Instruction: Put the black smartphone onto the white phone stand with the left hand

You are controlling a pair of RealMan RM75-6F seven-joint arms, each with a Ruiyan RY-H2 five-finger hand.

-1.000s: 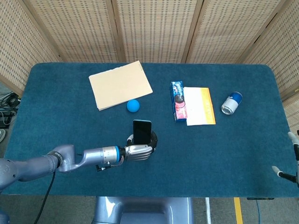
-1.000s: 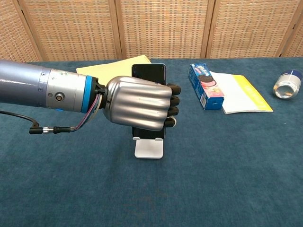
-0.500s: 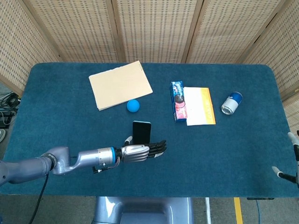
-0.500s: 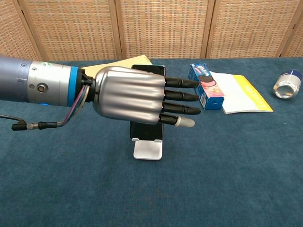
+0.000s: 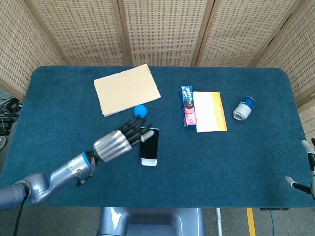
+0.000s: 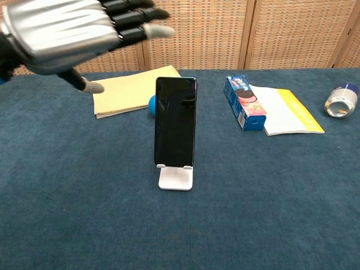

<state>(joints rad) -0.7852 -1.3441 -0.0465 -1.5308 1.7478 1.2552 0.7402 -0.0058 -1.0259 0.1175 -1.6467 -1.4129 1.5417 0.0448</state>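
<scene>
The black smartphone (image 6: 175, 122) stands upright, leaning back on the white phone stand (image 6: 175, 179), whose base shows below it; from the head view the phone (image 5: 149, 143) and the stand (image 5: 148, 162) sit near the table's front middle. My left hand (image 6: 67, 31) is raised high at the upper left of the chest view, fingers spread, holding nothing, well apart from the phone. In the head view this left hand (image 5: 115, 144) hovers just left of the phone. Only fingertips of my right hand (image 5: 306, 167) show at the far right edge.
A tan folder (image 5: 126, 90) and a blue ball (image 5: 140, 110) lie behind the phone. A cookie box (image 5: 187, 105), a yellow-and-white booklet (image 5: 210, 111) and a tipped can (image 5: 243, 108) lie to the right on the blue table cloth (image 5: 236, 162).
My left hand let go of the phone, spread its fingers, then lifted up and back to the left. The phone stays standing on the stand.
</scene>
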